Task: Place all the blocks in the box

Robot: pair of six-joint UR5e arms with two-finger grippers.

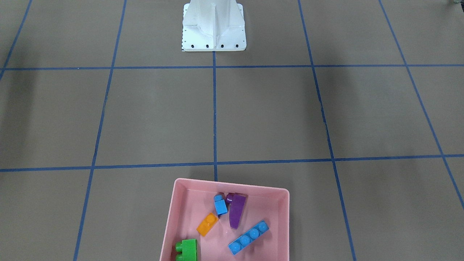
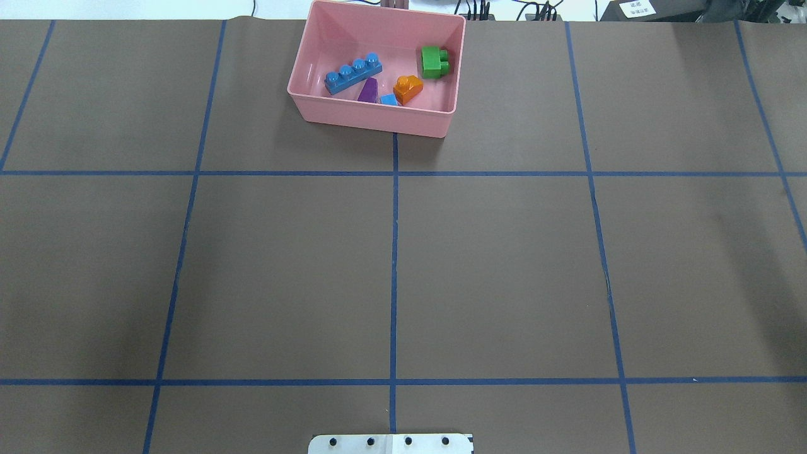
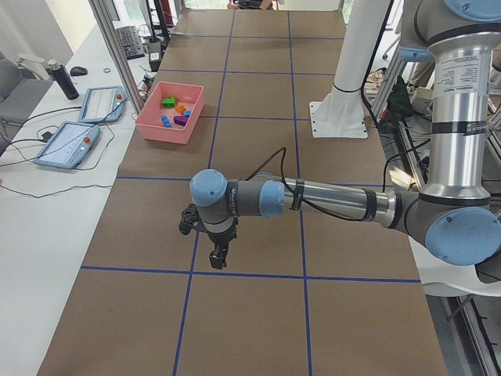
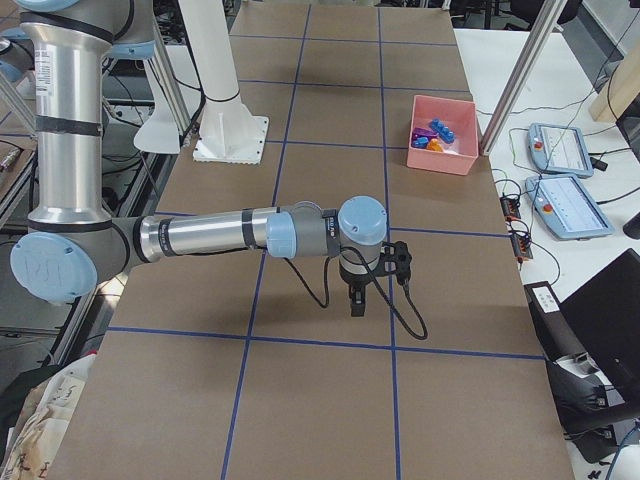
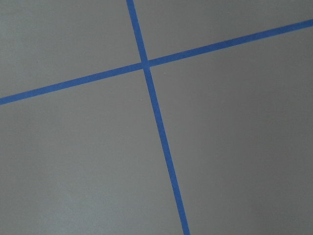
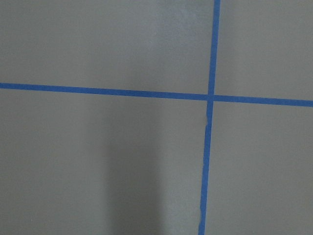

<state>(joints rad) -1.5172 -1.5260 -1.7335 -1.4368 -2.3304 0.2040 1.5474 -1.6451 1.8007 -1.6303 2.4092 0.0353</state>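
The pink box [image 1: 169, 221] holds all the blocks I can see: orange [image 1: 207, 224], purple sloped [image 1: 236, 212], small blue [image 1: 220, 205], long blue bar [image 1: 249, 237] and green [image 1: 187, 250]. From overhead the box [image 2: 365, 120] stands at the table's far edge, near the middle. My left gripper [image 3: 216, 255] shows only in the exterior left view, pointing down over the table, far from the box [image 3: 168, 129]. My right gripper [image 4: 355, 300] shows only in the exterior right view, also far from the box [image 4: 440, 160]. I cannot tell whether either is open or shut.
The white robot base [image 1: 214, 29] stands at the table's near middle. Blue tape lines [image 2: 394, 252] divide the brown table into squares. Both wrist views show only table and tape. Tablets [image 3: 70, 141] and cables lie on the side bench beyond the box.
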